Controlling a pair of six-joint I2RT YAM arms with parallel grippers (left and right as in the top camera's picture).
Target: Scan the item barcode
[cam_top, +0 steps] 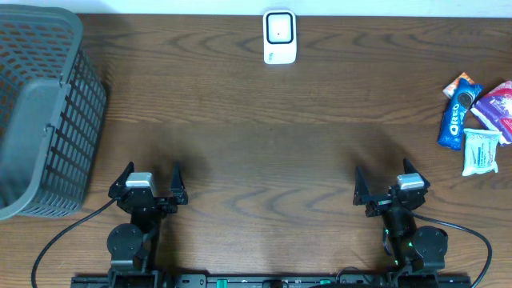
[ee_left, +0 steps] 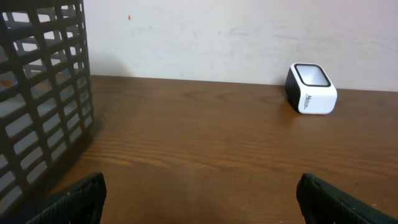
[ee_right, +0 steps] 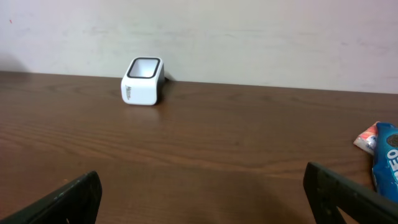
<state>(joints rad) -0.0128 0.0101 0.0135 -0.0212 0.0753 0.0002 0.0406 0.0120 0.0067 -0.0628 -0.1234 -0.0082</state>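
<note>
Snack packs [cam_top: 454, 122], four; scanner [cam_top: 279, 36], one; basket [cam_top: 80, 132], one.

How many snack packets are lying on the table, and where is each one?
4, all clustered far right: a blue Oreo pack, an orange packet at its far end, a purple packet, and a white packet nearest. More may lie hidden underneath.
</note>
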